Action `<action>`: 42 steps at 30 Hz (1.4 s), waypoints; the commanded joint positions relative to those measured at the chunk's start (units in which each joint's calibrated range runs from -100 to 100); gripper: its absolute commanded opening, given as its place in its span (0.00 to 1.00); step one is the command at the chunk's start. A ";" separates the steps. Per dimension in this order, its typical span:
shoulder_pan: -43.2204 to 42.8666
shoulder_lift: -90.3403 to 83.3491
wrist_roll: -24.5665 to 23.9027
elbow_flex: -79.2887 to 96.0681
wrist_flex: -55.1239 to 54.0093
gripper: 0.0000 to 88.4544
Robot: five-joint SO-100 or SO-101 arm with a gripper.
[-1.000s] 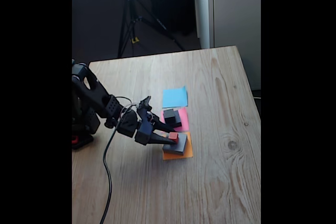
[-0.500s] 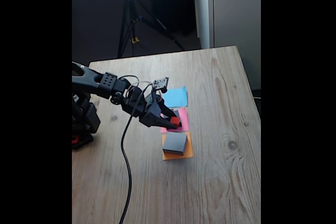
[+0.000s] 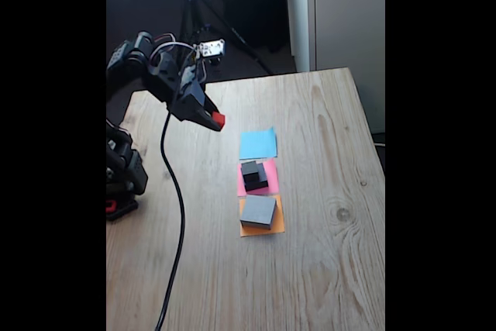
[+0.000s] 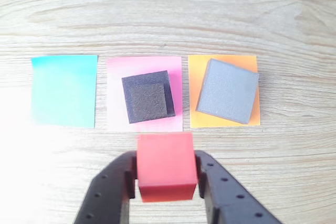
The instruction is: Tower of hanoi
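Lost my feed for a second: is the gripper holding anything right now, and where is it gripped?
Yes. The gripper holds the red cube, one finger on each of two opposite side faces, raised above the table.

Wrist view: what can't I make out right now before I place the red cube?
- Red cube: side faces covered by the gripper fingers.
- Black block: top largely hidden under the small dark grey block.
- Blue paper: lower left washed out by glare.

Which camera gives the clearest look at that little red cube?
The wrist view: the small red cube looms large, clamped in the end effector. The fixed view shows only a tiny red speck held high above the table.
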 commanded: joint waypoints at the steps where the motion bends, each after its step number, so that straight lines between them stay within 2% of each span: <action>1: -2.86 -4.05 -2.01 -6.02 5.17 0.01; 5: -5.12 -6.77 -2.68 -2.02 4.93 0.01; 10: -5.54 -10.33 -4.02 10.70 -6.08 0.01; 24: -5.29 -20.78 -1.35 54.98 -49.06 0.02; 27: -5.45 -20.09 -2.01 63.16 -60.31 0.02; 34: -5.54 -15.63 3.67 79.79 -86.61 0.02; 42: -4.70 -7.75 4.34 86.43 -102.88 0.02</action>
